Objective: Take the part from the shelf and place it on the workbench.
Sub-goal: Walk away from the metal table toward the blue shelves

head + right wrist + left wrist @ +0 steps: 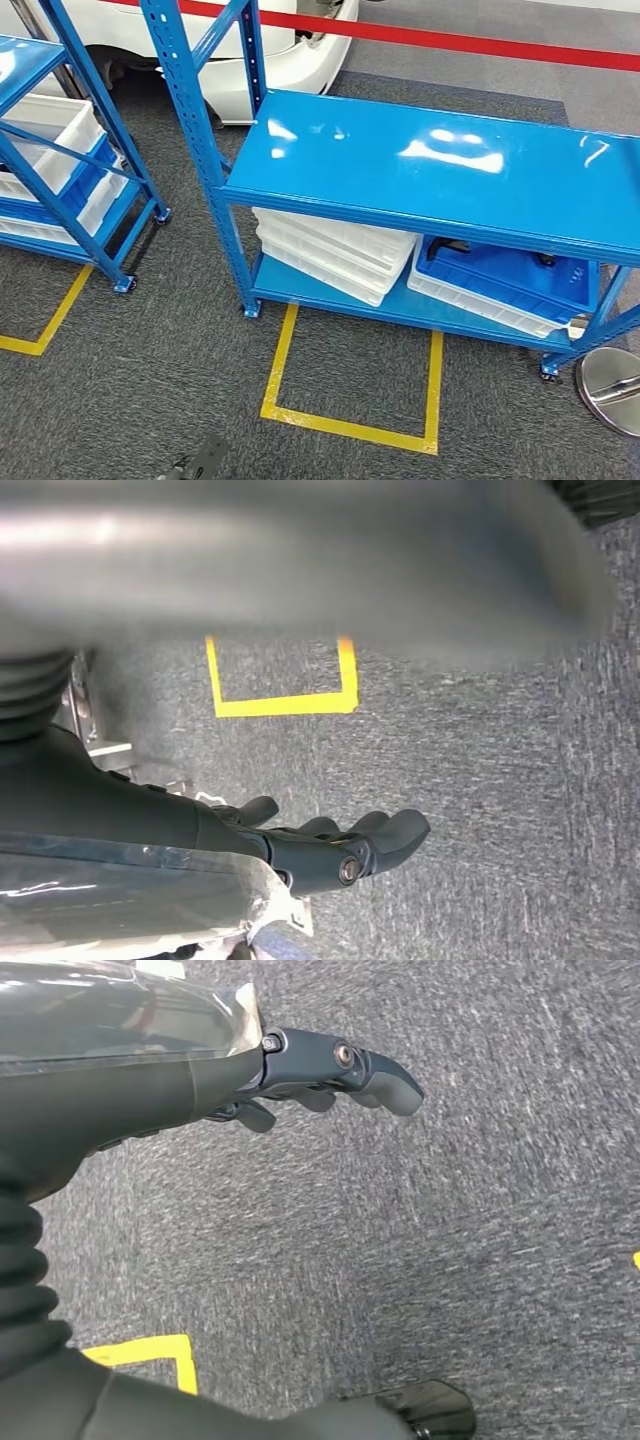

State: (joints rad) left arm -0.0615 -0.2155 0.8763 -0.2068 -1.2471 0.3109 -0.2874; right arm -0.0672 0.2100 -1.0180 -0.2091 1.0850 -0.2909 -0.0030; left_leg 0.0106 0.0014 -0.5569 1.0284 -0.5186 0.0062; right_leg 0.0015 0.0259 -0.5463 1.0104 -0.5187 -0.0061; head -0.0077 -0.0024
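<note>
Both hands, left hand (332,1070) and right hand (340,845), hang open and empty over carpet; a dark part (545,260) is seen in the blue bin (513,285), lower right of the shelf (438,160); no workbench is seen.

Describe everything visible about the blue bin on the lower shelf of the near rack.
The blue bin is a shallow rectangular tray, plastic by its look, lying open-topped on the lower shelf at its right end. It sits nested in a white bin whose rim shows beneath it. Dark parts lie inside, mostly hidden under the top shelf. A stack of white trays sits to its left.
</note>
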